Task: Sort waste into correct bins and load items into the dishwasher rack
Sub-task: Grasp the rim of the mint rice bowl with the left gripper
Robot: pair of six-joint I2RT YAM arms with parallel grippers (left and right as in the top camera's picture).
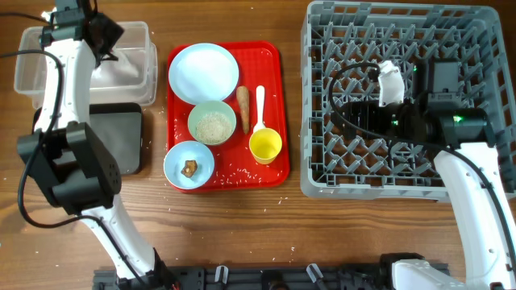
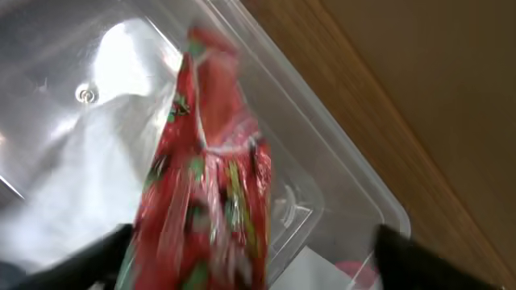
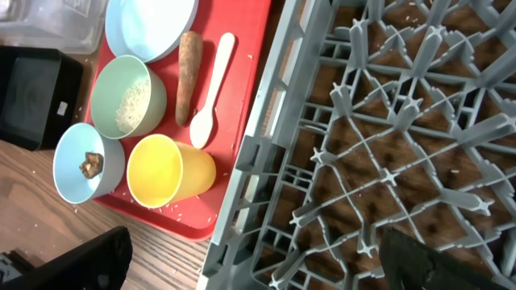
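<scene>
Left pincer (image 1: 105,39) hangs over the clear tub (image 1: 133,76) at the worktop's upper left corner; right pincer (image 1: 351,117) sits over the dishwasher rack (image 1: 322,48). Left wrist: fingers (image 2: 89,254) wide apart, red snack wrapper (image 2: 205,201) blurred between them, unclamped, above the tub's floor. Right wrist: jaws apart, empty, above the rack's edge beside the red tray (image 3: 258,48).

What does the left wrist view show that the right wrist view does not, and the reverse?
Only left wrist: the red snack wrapper, over the clear tub. Only right wrist: the red tray with yellow cup and white spoon, and the grey rack. Both: the clear tub and the wooden table.
</scene>
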